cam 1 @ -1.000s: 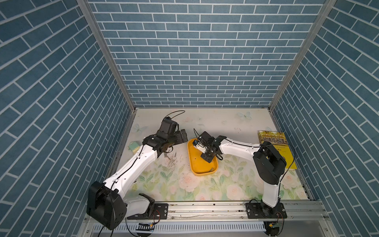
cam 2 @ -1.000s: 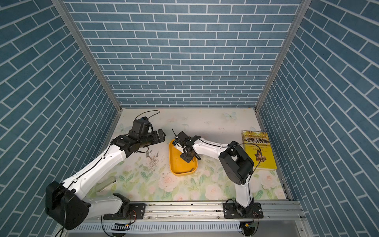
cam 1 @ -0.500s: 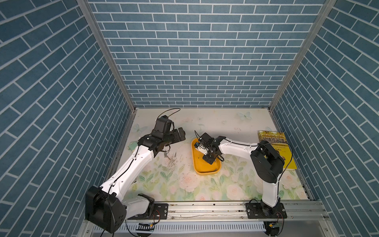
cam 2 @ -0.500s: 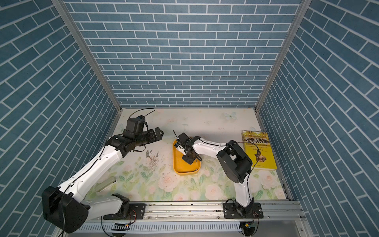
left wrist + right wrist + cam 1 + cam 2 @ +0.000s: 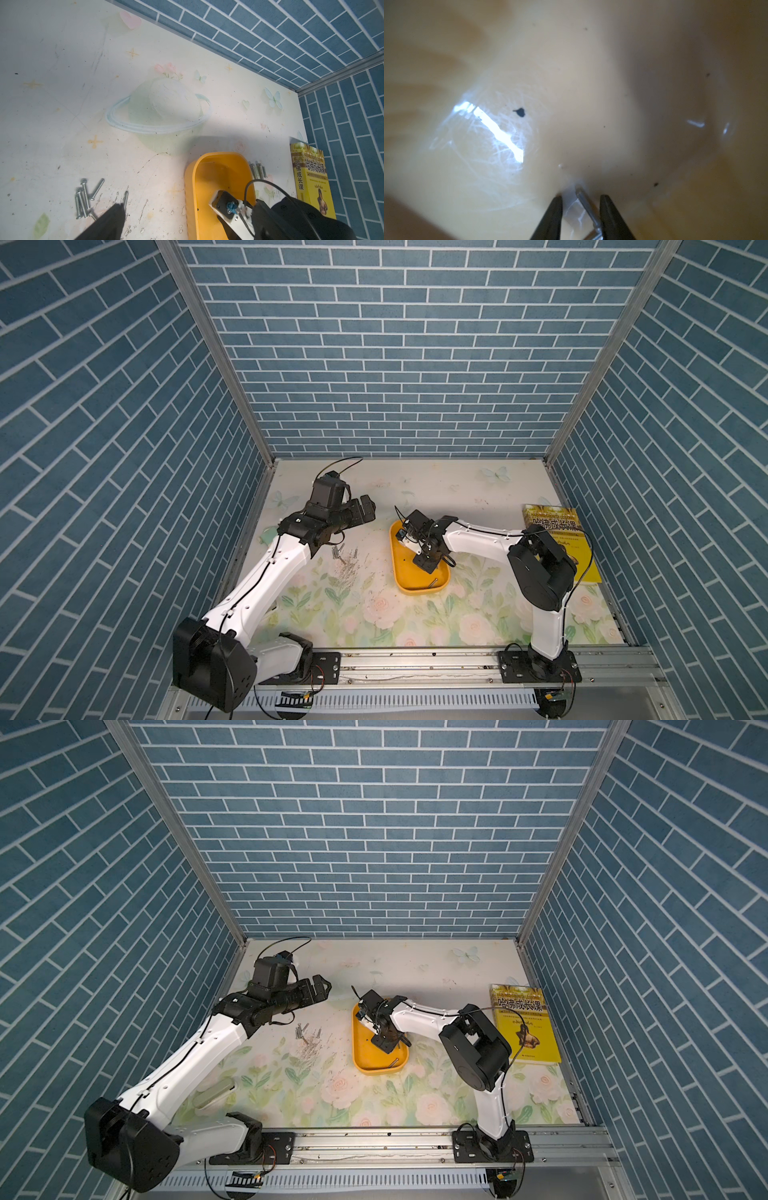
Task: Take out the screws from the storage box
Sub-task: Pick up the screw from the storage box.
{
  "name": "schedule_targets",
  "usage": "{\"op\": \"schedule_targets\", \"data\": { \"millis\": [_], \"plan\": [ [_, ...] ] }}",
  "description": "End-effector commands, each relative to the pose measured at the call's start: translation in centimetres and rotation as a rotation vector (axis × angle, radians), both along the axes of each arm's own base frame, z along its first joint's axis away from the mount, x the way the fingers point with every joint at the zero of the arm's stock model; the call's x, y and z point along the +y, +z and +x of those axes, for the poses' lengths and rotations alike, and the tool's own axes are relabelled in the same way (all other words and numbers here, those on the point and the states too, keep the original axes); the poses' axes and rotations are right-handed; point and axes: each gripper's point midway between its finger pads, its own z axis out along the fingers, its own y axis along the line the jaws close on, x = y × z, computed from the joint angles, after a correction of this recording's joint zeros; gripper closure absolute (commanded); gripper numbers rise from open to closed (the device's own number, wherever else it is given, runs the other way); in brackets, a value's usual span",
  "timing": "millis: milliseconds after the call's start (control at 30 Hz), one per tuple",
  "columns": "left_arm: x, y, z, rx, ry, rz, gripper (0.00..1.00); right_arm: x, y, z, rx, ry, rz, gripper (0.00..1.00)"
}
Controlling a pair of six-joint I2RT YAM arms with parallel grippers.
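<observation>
You have one storage box point(image 5: 188, 197), one yellow book point(image 5: 550, 522), one pale green-and-cream object point(image 5: 214, 1094) and one floral mat point(image 5: 415, 614). You have two robot arms: the left arm point(image 5: 266, 585) and the right arm point(image 5: 478, 541).

Count the screws point(image 5: 83, 199) by group. On the box's side away from the book you get at least six, and overlap hides the exact number. By the opposite wall you get three screws point(image 5: 257, 171). Inside the box, both top views give you one screw point(image 5: 434, 583) point(image 5: 394, 1063). The right wrist view also gives you one screw point(image 5: 585, 204), and you cannot tell whether it is the same one.
</observation>
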Motion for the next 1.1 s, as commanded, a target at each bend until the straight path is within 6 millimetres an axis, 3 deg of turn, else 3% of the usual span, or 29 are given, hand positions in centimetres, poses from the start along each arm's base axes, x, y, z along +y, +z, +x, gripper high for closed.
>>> {"op": "schedule_targets", "data": {
  "millis": [0,133,333,567,700,900,1067],
  "plan": [
    [0.3,-0.1,0.2,-0.009,0.000,0.005,0.00,-3.6,-3.7,-1.8,0.090,-0.030,-0.163,0.86],
    [0.4,0.2,0.1,-0.012,-0.001,0.005,0.00,-3.4,-4.1,-1.9,0.104,-0.034,-0.167,1.00],
    [0.0,0.6,0.1,-0.022,-0.047,0.022,0.00,-2.1,-3.0,-1.0,0.081,-0.035,-0.127,1.00],
    [0.1,0.4,0.3,-0.010,-0.073,0.072,0.00,1.5,3.3,1.8,-0.044,-0.016,0.045,1.00],
    [-0.2,0.0,0.3,0.002,-0.079,0.059,0.00,2.3,5.8,2.6,-0.088,-0.014,0.112,1.00],
    [-2.0,-0.8,0.4,0.027,-0.123,0.005,0.00,1.3,9.2,4.5,-0.169,-0.109,0.209,1.00],
    [-5.9,-1.6,-0.1,0.050,-0.188,0.027,0.00,-2.2,11.6,7.8,-0.247,-0.294,0.264,1.00]
  ]
}}
